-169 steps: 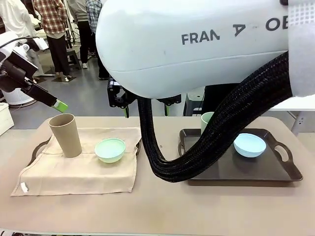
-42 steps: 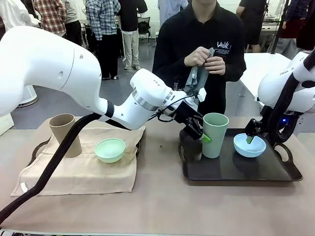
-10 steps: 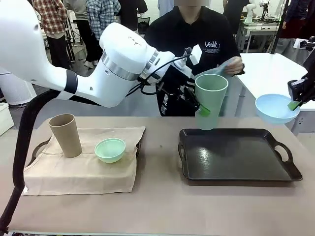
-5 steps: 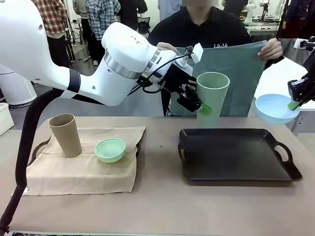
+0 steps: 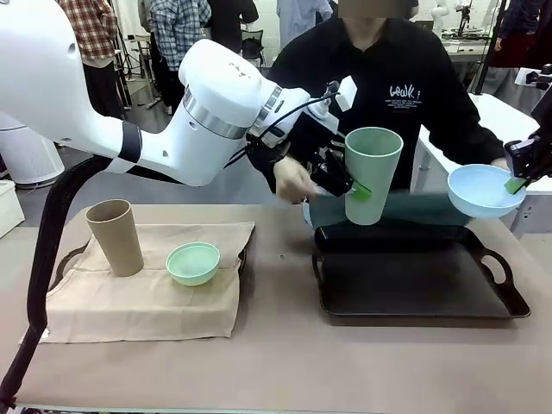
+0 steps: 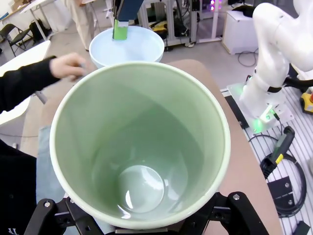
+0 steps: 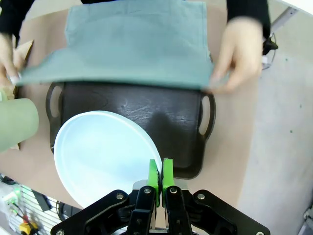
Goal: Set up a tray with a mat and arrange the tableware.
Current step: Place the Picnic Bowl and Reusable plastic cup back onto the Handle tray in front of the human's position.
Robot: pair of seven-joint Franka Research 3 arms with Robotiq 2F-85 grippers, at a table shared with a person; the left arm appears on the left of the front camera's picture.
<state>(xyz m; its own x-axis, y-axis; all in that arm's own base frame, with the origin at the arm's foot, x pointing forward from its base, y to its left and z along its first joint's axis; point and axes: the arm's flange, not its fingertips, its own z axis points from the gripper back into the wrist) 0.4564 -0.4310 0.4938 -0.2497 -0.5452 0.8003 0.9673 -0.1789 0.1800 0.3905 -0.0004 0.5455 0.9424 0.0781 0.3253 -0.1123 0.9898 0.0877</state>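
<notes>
The only readable print is on the person's black shirt (image 5: 405, 95): a small white logo on the chest, in slanted handwriting style. The letters look like "Look" or "Leuk", with a smaller line below, but they are too small and blurred for reading with certainty. On the white robot arm (image 5: 112, 129), the cups, the bowls and the dark tray (image 5: 414, 293) no brand, number or label can be read in these views.
</notes>
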